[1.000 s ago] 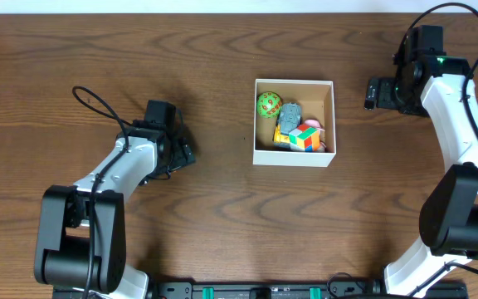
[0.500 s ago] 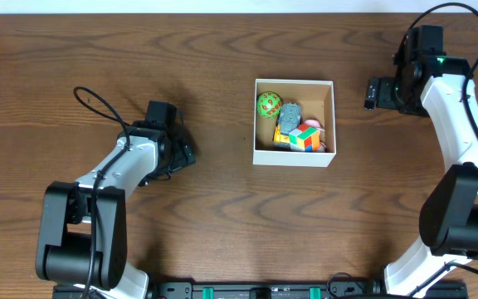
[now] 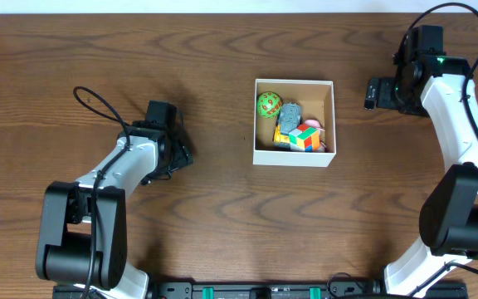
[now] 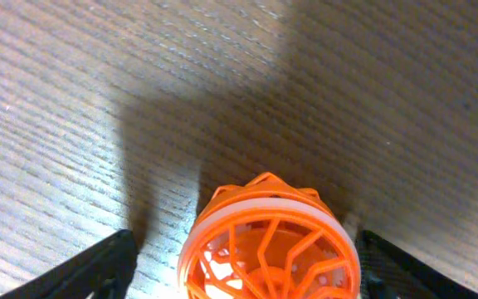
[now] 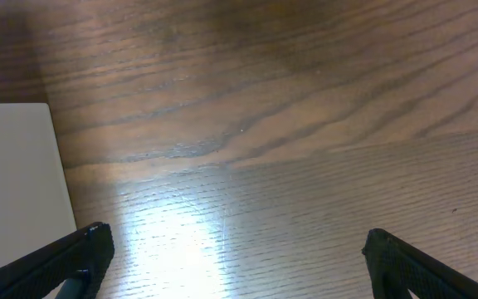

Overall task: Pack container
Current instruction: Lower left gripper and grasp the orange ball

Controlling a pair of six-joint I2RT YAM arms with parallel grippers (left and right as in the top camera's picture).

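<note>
The container (image 3: 295,158), a white-walled square box with a tan inside, stands at mid-table. It holds a green ball (image 3: 269,104), a grey toy (image 3: 289,116) and a multicoloured cube (image 3: 306,137). My left gripper (image 3: 182,154) is low over the wood, left of the box. In the left wrist view an orange lattice ball (image 4: 268,241) sits between its open fingers (image 4: 243,266), with a gap on the left side. My right gripper (image 3: 372,93) is open and empty just right of the box. The box's white wall also shows in the right wrist view (image 5: 15,183).
Bare brown wood lies around the box and both arms. The left arm's black cable (image 3: 94,100) loops above the table at the left. The table's far edge (image 3: 222,10) runs along the top.
My left gripper has begun to close. The right arm and the box have not moved.
</note>
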